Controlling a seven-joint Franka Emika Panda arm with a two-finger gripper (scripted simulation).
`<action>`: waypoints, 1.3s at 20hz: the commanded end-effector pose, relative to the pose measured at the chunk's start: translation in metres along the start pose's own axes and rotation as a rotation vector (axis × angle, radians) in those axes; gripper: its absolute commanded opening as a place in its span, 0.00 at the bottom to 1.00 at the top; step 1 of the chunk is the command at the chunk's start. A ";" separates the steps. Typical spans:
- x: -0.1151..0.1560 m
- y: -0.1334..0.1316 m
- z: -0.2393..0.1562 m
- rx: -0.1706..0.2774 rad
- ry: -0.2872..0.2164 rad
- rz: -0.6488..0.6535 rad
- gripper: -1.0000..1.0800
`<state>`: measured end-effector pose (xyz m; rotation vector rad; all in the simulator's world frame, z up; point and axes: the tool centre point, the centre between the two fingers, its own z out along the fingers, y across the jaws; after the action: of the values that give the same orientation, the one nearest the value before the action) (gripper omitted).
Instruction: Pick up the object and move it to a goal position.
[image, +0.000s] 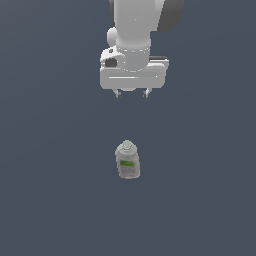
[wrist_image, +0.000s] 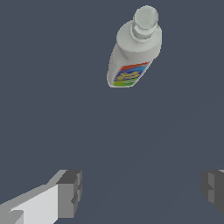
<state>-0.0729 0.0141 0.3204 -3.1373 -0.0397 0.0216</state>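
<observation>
I can read nothing here. The only printed surfaces are the labels (wrist_image: 128, 75) on two sides of the bottle (wrist_image: 133, 50), below its cap (wrist_image: 145, 18): I see bands of red, blue, yellow and green there, but any lettering is too blurred to make out.

White, rounded Panda arm (image: 134, 30), blocky pale hand, short dark-grey ridged jaws.
</observation>
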 end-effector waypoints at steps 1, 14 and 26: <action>0.000 0.000 0.000 0.000 0.000 0.000 0.96; 0.005 -0.031 -0.004 0.023 0.023 -0.038 0.96; 0.019 -0.029 -0.003 0.017 0.024 -0.162 0.96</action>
<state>-0.0574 0.0436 0.3233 -3.1075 -0.2539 -0.0156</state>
